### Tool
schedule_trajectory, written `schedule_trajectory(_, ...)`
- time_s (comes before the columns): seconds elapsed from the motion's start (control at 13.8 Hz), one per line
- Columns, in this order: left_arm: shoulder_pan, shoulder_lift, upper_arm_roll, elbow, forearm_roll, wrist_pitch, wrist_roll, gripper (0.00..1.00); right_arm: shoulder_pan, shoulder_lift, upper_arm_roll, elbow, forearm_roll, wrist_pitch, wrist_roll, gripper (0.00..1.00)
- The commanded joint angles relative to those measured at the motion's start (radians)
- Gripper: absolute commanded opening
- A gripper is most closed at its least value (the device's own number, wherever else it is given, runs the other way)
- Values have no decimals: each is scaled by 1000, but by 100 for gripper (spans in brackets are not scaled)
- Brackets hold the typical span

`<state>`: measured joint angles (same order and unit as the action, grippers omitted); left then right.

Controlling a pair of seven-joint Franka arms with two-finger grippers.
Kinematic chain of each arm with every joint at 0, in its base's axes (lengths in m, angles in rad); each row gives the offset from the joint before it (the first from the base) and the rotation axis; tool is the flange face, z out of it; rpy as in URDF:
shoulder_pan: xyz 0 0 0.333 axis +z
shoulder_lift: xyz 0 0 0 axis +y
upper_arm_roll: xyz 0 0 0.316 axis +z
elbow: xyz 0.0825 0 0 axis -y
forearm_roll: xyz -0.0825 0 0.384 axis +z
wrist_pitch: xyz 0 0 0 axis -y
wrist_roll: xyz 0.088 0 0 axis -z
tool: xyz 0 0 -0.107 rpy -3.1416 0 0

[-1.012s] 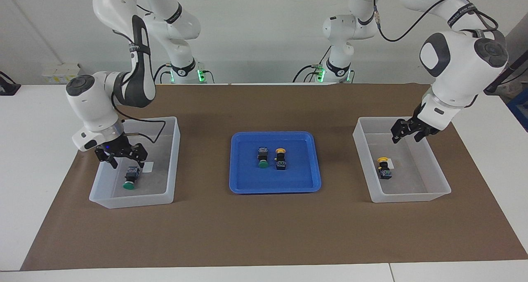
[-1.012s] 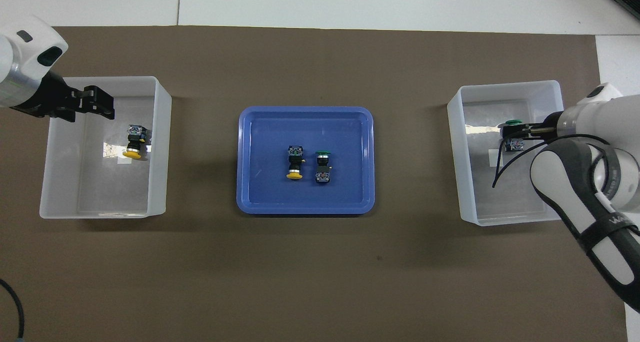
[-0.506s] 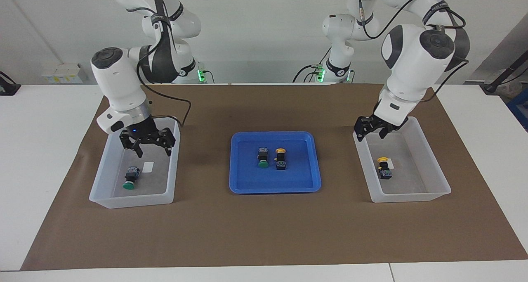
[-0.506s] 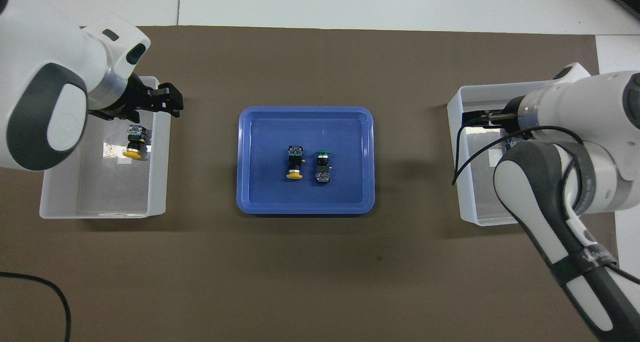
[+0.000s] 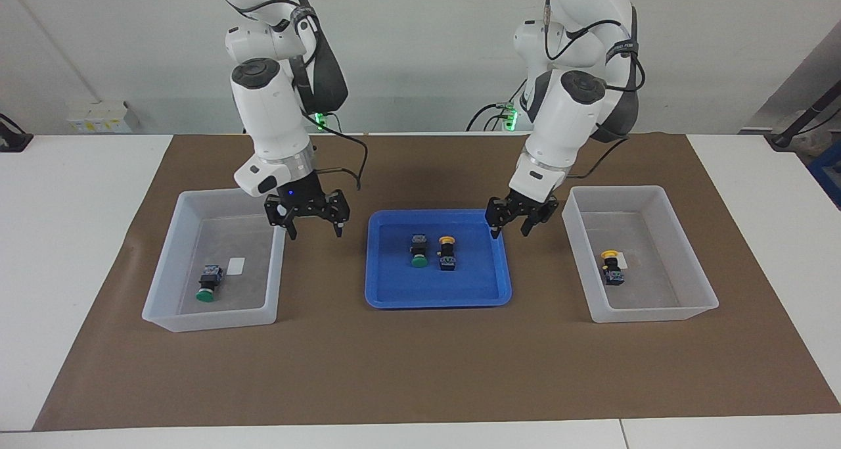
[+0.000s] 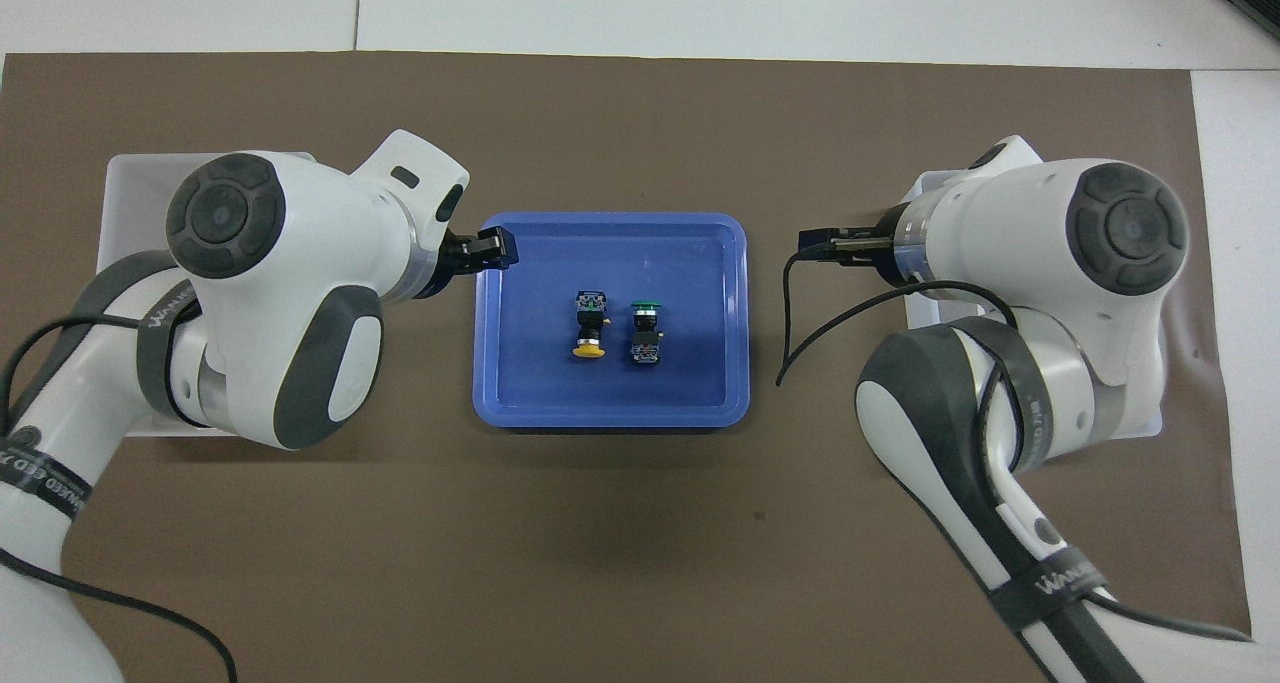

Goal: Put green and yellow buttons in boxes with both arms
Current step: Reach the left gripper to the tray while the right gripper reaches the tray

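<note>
Two buttons are lying side by side, just apart, in the middle of the shallow blue tray (image 5: pixel 387 291): a green button (image 5: pixel 418 250) toward the right arm's end and a yellow button (image 5: pixel 447 252) toward the left arm's end. Each is resting on its side, the green cap pointing away from the robots and the yellow cap toward them. These look like small, light, rigid plastic parts; the rounded caps are probably slick and would roll, so the squarish black body is likely offering the surest flat faces to pinch across. Another green button (image 5: pixel 207 284) is sitting in the box (image 5: pixel 167 317) at the right arm's end, and another yellow button (image 5: pixel 611 266) is sitting in the box (image 5: pixel 696 307) at the left arm's end, so about half the work seems done. The right gripper (image 5: pixel 313 230) is hanging over the gap between its box and the tray, jaws spread wide and holding nothing. The left gripper (image 5: pixel 508 228) is hovering over the tray's edge, jaws partly apart and empty.
</note>
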<state>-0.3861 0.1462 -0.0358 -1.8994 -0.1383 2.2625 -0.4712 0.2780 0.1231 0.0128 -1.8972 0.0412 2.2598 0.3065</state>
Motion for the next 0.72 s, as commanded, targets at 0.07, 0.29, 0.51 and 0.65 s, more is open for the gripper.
schedule_trajectory(0.07, -65, -33, 14, -118, -37, 130, -12, 72, 84, 52, -1, 20, 9, 15, 103, 100)
schedule_trajectory(0.29, -140, 61, 16, -122, -37, 269, -101, 72, 131, 53, 1, 3, 26, 17, 131, 100)
schedule_trajectory(0.51, -172, 139, 16, -127, -37, 350, -113, 72, 142, 49, 3, -43, 26, 75, 154, 77)
schedule_trajectory(0.65, -183, 194, 16, -127, -37, 443, -112, 72, 159, 58, 6, -56, 26, 104, 160, 75)
